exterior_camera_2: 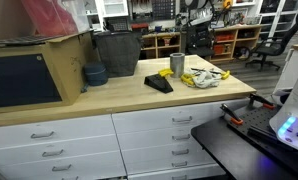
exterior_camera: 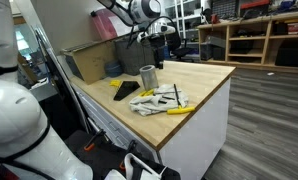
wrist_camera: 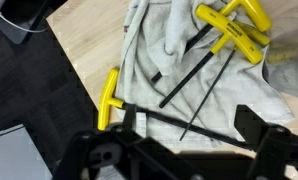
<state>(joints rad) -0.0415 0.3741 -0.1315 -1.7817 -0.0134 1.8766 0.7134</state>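
As the pincer (wrist_camera: 189, 125) gapes, hex keys (wrist_camera: 229, 30) lie on cloth (wrist_camera: 154, 35).

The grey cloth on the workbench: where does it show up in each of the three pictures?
Exterior view: the cloth lies near the bench's front end, just past the metal cup.
Exterior view: small, far right on the benchtop.
Wrist view: fills the upper middle, seen from above.
Shared landmark: the yellow tool handles on it.

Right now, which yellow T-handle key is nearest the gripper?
The lone key with its handle on the bare tabletop beside the cloth; its shaft crosses ahead of the open gripper. The other keys bunch farther off on the cloth.
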